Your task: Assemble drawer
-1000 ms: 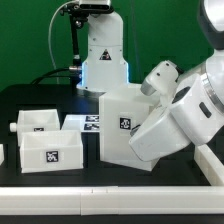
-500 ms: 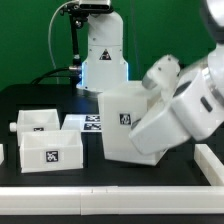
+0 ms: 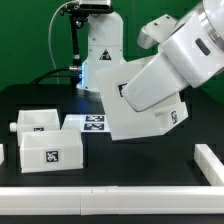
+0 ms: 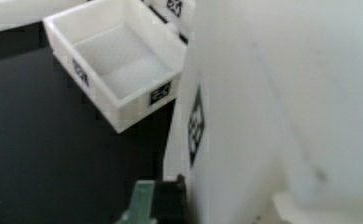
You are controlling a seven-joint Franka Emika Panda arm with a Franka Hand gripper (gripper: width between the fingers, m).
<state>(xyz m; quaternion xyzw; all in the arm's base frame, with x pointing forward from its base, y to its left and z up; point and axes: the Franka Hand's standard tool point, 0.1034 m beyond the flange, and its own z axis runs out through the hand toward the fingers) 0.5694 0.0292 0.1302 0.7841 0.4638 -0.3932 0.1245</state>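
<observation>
White smooth plastic, the boxy casing point(image 3: 135, 122) is held tilted above the black table point(image 3: 150, 165), lower edge rising toward the exterior view's right. Its thin wall is pinched by the gripper point(image 4: 169, 200).

Casing point(image 3: 135, 122) tilted under arm point(image 3: 175, 55); 2 trays point(image 3: 38, 121) point(image 3: 50, 155) + marker board point(image 3: 93, 124) toward exterior view's left.

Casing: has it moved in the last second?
Yes. The casing has risen and tilted: its base, once well below the marker board in the exterior view, is now almost level with it.
</observation>
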